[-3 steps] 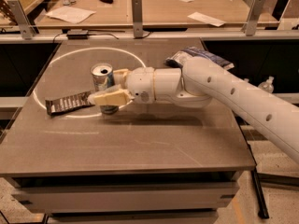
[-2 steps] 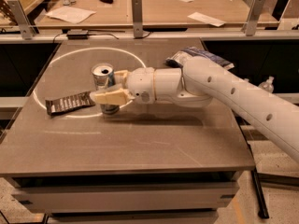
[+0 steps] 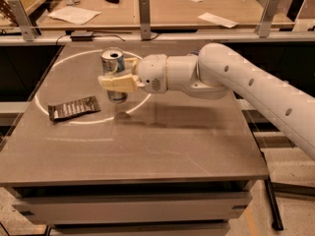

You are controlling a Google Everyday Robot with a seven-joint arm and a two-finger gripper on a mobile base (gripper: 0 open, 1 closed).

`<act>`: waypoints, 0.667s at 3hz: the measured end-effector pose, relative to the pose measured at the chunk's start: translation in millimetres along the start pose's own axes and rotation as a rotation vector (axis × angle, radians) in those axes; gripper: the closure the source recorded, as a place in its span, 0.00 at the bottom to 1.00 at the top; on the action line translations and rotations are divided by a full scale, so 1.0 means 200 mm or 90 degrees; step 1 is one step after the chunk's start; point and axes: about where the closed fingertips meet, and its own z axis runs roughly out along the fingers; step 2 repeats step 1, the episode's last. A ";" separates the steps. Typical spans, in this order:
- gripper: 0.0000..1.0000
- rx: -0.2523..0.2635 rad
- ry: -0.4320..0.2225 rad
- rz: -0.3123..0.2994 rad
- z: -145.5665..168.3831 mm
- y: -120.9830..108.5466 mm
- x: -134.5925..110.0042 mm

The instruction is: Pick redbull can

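Note:
The redbull can (image 3: 112, 63) is a slim silver and blue can with an open silver top. It stands upright in the left middle of the camera view. My gripper (image 3: 115, 78) is shut on the can's middle, with a cream finger (image 3: 119, 83) across its front. The can's bottom hangs a little above the grey table (image 3: 162, 146), with its shadow on the surface below. My white arm (image 3: 246, 82) reaches in from the right.
A flat dark brown foil wrapper (image 3: 74, 108) lies on the table left of the can. A white circle line (image 3: 47, 114) is marked on the table top. A rail with metal posts (image 3: 144, 17) runs along the back edge, with a desk with papers behind.
My gripper has risen with the can held in it, so the can now hangs above the table. The wrapper has not moved.

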 end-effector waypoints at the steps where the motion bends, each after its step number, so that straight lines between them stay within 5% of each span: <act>1: 1.00 0.002 -0.002 0.000 0.00 -0.01 -0.02; 2: 1.00 0.002 -0.002 0.000 0.00 -0.01 -0.02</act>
